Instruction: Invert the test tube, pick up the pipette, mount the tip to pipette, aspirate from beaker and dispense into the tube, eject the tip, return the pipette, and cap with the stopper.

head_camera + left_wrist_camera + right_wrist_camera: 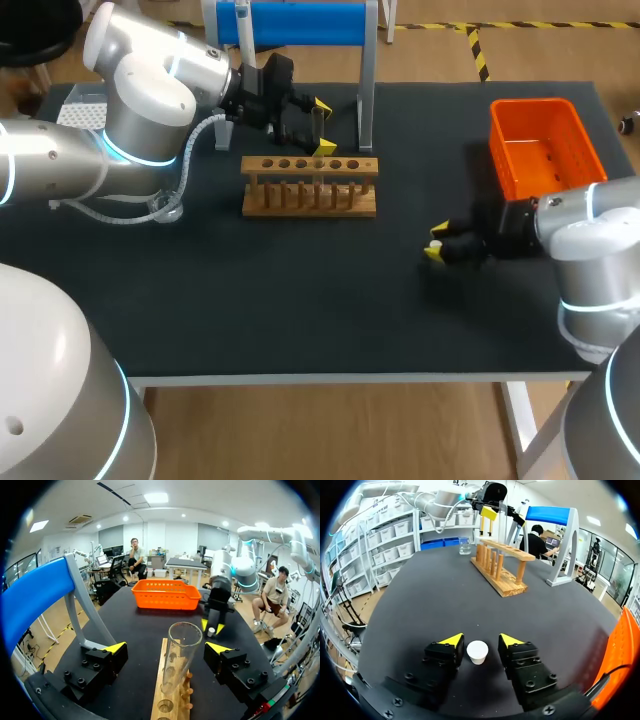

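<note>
Glass test tube (181, 652), base lost in rack (161, 680) | left fingers (116, 648) spread, clear of it | right fingers (451, 640) spread astride stopper (477, 651)

Orange basket (533, 103) at table's (300, 300) right; wooden rack (310, 200) centre-back

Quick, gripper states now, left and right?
Left gripper: open, either side of the clear glass test tube, not clamping it.
Right gripper: open, small white stopper lying in the gap, untouched.

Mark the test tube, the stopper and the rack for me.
test tube (181, 660): left wrist view, glass wall below the mouth.
stopper (478, 651): right wrist view, its white top.
wooden rack (310, 211): head view, base's front edge.
</note>
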